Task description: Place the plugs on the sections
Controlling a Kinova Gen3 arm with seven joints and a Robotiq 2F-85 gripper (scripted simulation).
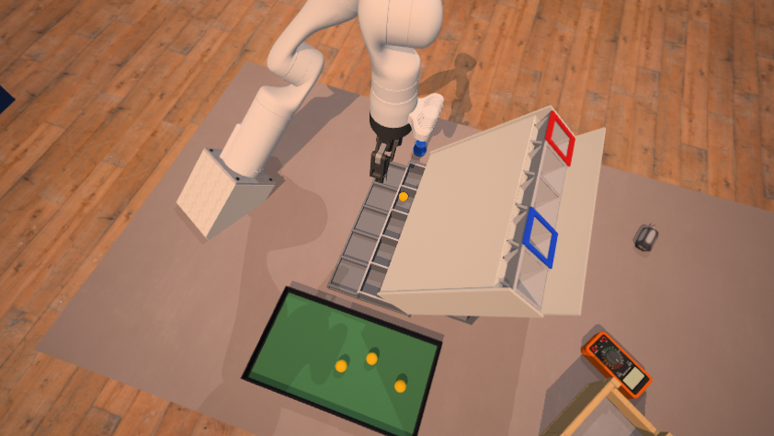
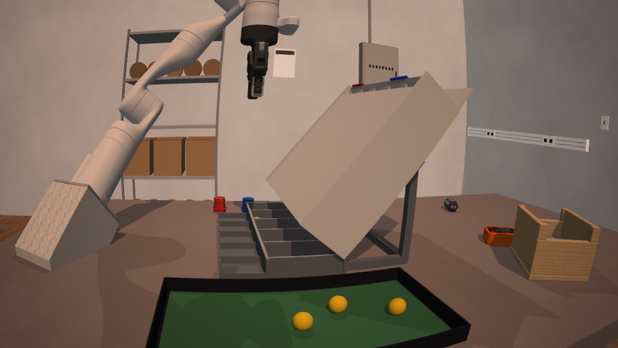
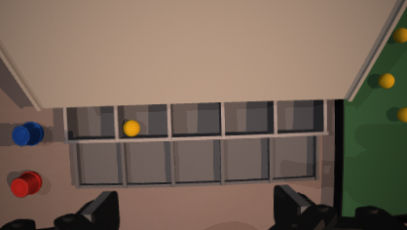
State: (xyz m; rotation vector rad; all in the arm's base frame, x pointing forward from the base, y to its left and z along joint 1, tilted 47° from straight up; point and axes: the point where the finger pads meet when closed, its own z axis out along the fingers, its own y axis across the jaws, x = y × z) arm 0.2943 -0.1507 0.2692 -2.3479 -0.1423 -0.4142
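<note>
My gripper (image 1: 379,167) hangs open and empty high above the far end of the grey sectioned tray (image 1: 373,233); it also shows in the exterior view (image 2: 255,88) and its fingers frame the wrist view (image 3: 195,210). One yellow marble (image 3: 130,128) lies in the second back section from the plug end, also seen from above (image 1: 403,196). The red plug (image 3: 25,184) and the blue plug (image 3: 27,134) stand on the mat beside that end; they also show in the exterior view, red (image 2: 219,203) and blue (image 2: 247,203). The red-banded funnel (image 1: 560,137) and the blue-banded funnel (image 1: 540,236) top the tilted cover (image 1: 460,216).
A green marble tray (image 1: 347,362) with three yellow marbles (image 1: 371,358) lies near the tray's other end. A multimeter (image 1: 616,364), a wooden box (image 2: 555,241) and a small dark object (image 1: 645,237) sit to the right. The arm's base block (image 1: 216,189) stands left.
</note>
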